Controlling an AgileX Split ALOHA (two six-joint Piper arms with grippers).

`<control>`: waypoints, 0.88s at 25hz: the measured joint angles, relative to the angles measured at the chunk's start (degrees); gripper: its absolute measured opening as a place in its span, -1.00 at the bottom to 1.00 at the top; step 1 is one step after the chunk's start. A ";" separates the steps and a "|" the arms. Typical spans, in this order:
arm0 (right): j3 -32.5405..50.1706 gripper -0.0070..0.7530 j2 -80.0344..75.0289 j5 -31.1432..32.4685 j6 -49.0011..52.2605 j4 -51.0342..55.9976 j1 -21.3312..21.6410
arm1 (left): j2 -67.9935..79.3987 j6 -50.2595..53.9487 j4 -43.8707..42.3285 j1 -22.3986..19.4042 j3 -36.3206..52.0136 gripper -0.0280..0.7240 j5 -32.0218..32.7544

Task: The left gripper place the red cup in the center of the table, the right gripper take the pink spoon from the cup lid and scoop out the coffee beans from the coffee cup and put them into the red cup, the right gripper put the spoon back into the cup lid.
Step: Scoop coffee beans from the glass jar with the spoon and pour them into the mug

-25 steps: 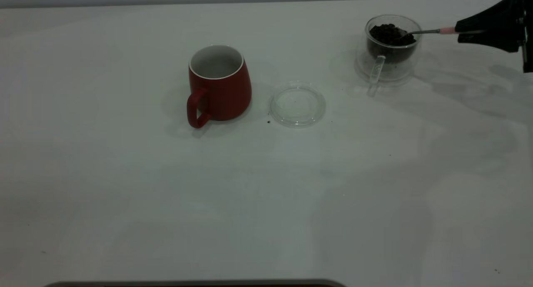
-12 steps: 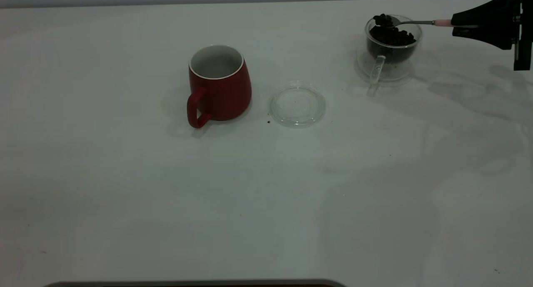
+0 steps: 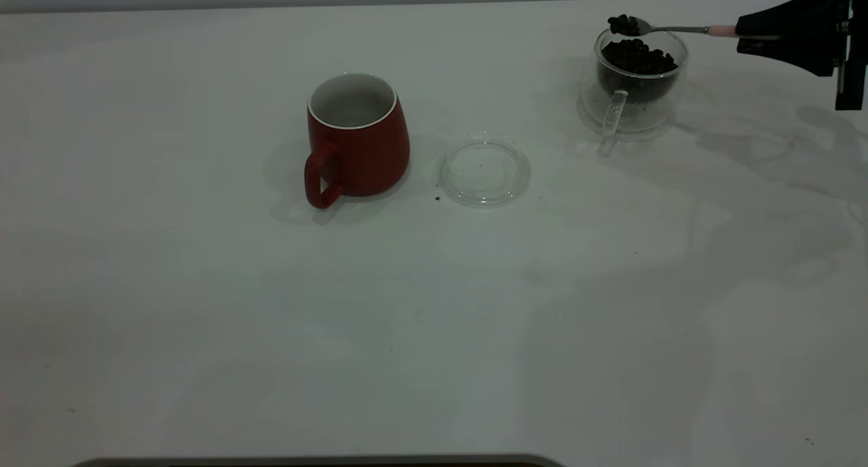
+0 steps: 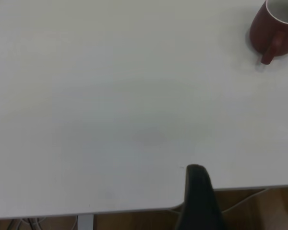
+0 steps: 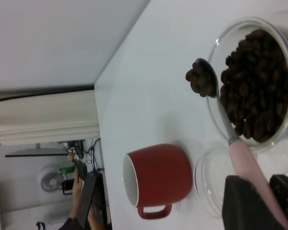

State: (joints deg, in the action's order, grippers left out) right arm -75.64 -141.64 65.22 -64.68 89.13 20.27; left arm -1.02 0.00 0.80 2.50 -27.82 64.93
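The red cup stands upright near the table's middle, white inside, handle toward the front; it also shows in the wrist views. Right of it lies the clear cup lid, with nothing in it. The glass coffee cup at the far right holds coffee beans. My right gripper is shut on the pink spoon. Its bowl, heaped with beans, hovers over the coffee cup's left rim. Only one finger of the left gripper shows, at the table's edge.
A few stray bean crumbs lie beside the lid. Wide bare table spreads left of and in front of the red cup. In the right wrist view, a person's hand and equipment sit beyond the table's far end.
The right gripper has lifted the spoon out of the coffee cup with a heap of beans. The spoon bowl rose and shifted left, from among the beans to above the rim.
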 joint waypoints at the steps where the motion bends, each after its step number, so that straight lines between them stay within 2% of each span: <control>1: 0.00 -0.71 0.00 0.00 -0.22 0.41 0.00 | 0.00 0.00 0.00 0.00 0.00 0.59 0.00; 16: 0.00 -0.71 0.00 0.00 -0.80 1.43 0.00 | 0.00 -0.48 0.00 0.00 0.00 0.59 0.00; 22: 0.00 -0.71 0.00 0.00 -0.76 1.85 -2.49 | 0.00 -0.48 0.00 0.00 0.00 0.59 0.00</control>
State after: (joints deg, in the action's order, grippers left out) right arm -75.64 -141.64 65.22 -65.45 90.99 17.78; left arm -1.02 -0.48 0.80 2.50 -27.82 64.93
